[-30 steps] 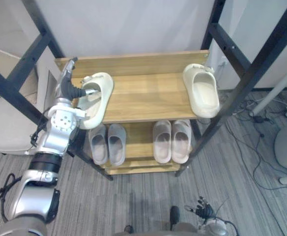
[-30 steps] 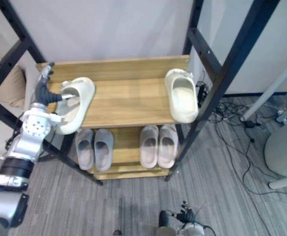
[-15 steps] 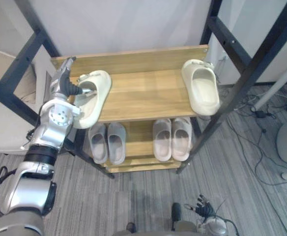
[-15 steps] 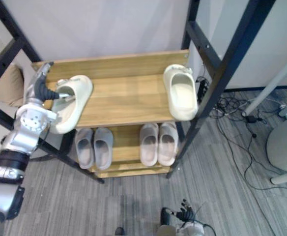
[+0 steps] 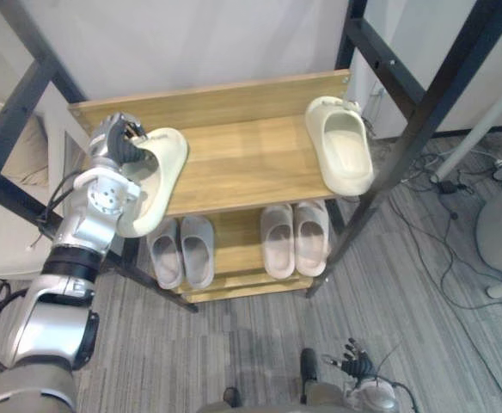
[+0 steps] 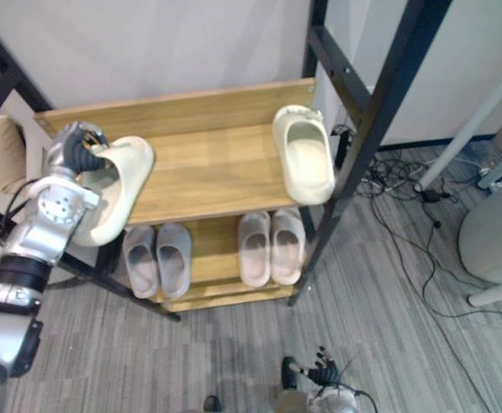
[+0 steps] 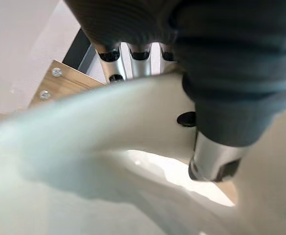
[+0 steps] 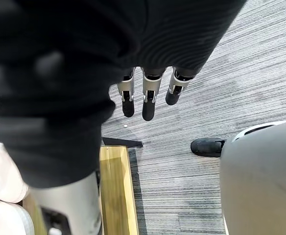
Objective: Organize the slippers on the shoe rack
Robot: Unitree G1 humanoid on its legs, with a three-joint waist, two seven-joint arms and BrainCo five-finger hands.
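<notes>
The left hand [image 5: 118, 148] is gripping a cream slipper [image 5: 154, 191] lying front-to-back at the top shelf's [image 5: 242, 163] left end, its mate [image 5: 347, 157] lying at the right end.

Wooden shoe rack [image 5: 251, 163], black frame. Top shelf: right cream slipper [image 5: 347, 157] at right end, left cream slipper [image 5: 152, 185] overhanging front edge at left end. Lower shelf: grey pair [image 5: 182, 251] beside pale pair [image 5: 294, 241].

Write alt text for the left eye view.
The robot's left hand grips a cream slipper at the left end of the top shelf; a second cream slipper lies at the right end. A grey pair and a pale pair sit below.
</notes>
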